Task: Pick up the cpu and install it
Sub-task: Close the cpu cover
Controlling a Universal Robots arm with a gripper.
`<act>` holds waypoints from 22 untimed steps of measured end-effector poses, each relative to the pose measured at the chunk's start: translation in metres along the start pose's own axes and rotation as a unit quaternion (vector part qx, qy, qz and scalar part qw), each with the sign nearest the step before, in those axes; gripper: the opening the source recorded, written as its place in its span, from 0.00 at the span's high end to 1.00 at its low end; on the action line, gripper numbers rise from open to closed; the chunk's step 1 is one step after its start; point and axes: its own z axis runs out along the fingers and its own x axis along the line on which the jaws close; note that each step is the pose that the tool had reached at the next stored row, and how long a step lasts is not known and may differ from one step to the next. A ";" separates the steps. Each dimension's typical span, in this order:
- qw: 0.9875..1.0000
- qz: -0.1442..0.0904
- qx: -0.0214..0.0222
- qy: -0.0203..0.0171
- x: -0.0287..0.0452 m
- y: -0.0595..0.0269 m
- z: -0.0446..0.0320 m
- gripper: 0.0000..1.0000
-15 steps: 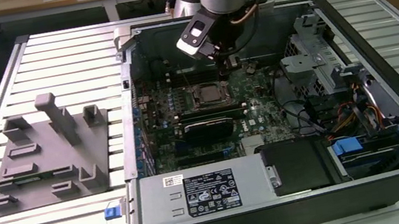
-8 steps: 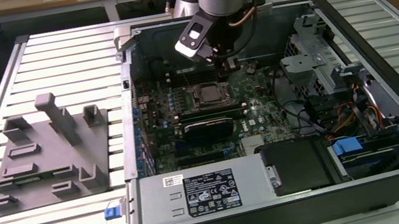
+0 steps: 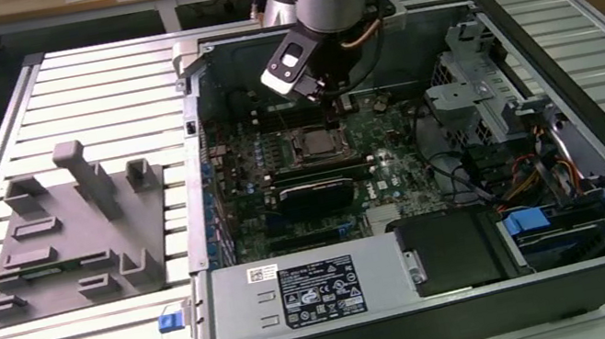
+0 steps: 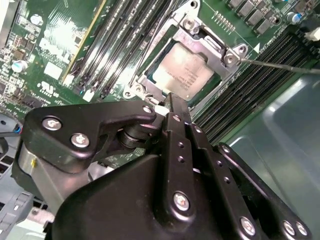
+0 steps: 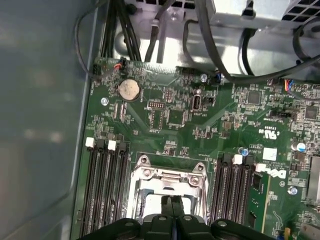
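Inside the open computer case [image 3: 594, 127], over the motherboard [image 3: 384, 169], I see my gripper [image 4: 168, 100] hanging just above the socket frame [image 4: 150, 82]. The cpu [image 4: 186, 72] is already lying in that socket: in the second wrist view its silvery-beige top shows flat and square inside the metal frame, and it does not look tilted. My gripper holds nothing. In both wrist views the two black fingers [image 5: 172, 210] stand pressed together with no gap between them, their tips just beside the near edge of the socket and, as far as I can judge, not touching the chip. So I judge that the picking and the placing are done. The thin metal lever [image 4: 280, 65] of the socket stands out sideways from the frame, away from it, over the memory slots [image 4: 250, 87], so I think the locking of the socket is not yet finished, though I cannot tell surely whether the frame plate is pressed down on the chip. Well apart from the case, on the slatted table [image 3: 75, 79], the grey plastic tray [image 3: 71, 233] with its upright posts carries no chip that I can see.
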 end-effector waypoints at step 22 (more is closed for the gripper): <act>1.000 -0.001 -0.001 0.000 0.0028 -0.0270 0.0061 0.89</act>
